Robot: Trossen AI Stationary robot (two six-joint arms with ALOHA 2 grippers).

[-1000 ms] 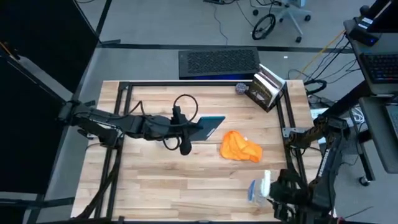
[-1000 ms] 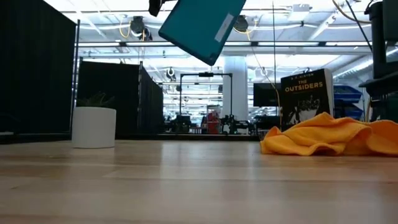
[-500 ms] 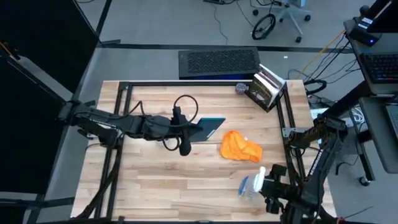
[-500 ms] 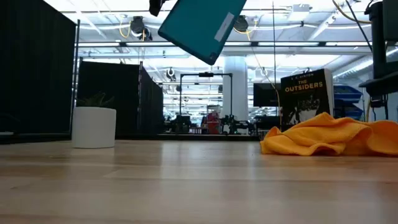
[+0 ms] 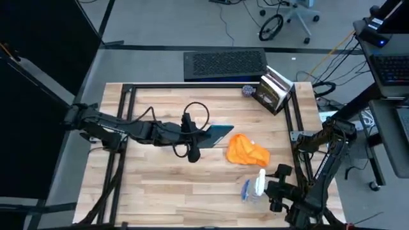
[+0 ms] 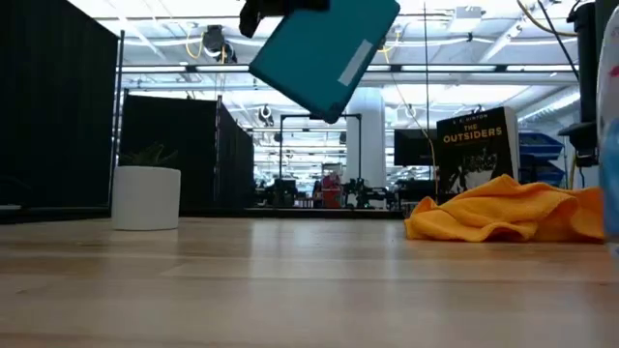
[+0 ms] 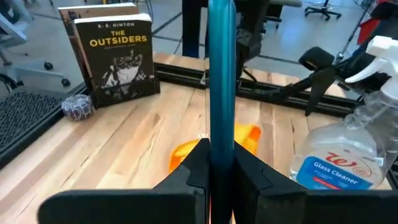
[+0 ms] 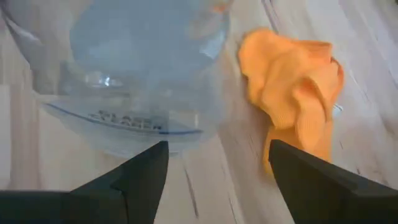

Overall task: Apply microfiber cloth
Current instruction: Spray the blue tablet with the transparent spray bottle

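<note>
One orange cloth [image 5: 247, 151] lies crumpled on the table [image 5: 153, 185], untouched, just beyond the right gripper [image 5: 268, 189], which has carried the spray bottle [image 5: 254, 186] closer; the left gripper [image 5: 199, 133] stays clamped on the tablet [image 5: 216, 131] nearby.

Showing in the frames: one crumpled bright orange microfiber cloth [image 5: 247, 151], one flat teal tablet [image 5: 216, 133], one clear spray bottle with blue label [image 5: 254, 188], two dark paperback books [image 5: 273, 91], one white plant pot [image 6: 145, 197], two dark robot arms.
</note>
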